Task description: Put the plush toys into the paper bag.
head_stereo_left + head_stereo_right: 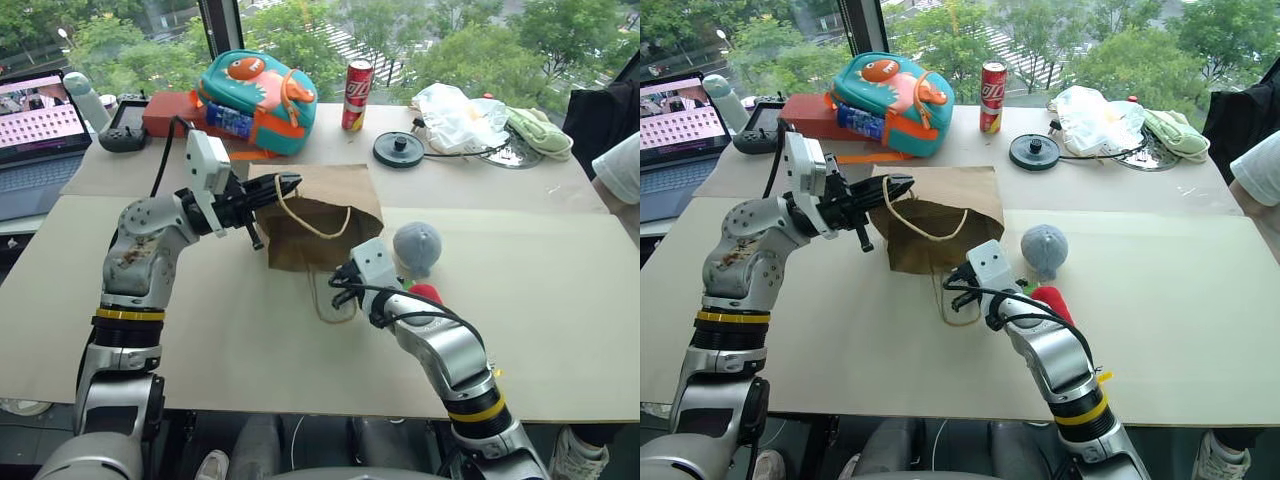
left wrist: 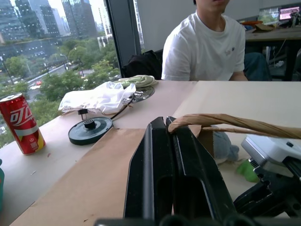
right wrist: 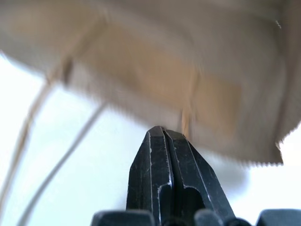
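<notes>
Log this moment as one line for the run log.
left pincer: shut on bag handle | right pincer: shut at paper bag mouth | grey ball, red chili: on table, outside bag

1. Teal and orange dinosaur backpack (image 1: 258, 100) lying at the worktop's (image 1: 560, 340) far edge.
2. Red soda can (image 1: 357, 96) standing upright beside it.
3. White plastic bag (image 1: 455, 117) and black round disc (image 1: 399, 149) nearby.
4. Open laptop (image 1: 38, 130) far left.

The red can (image 2: 20, 123) bears white Chinese characters down its side; no other text is legible.
</notes>
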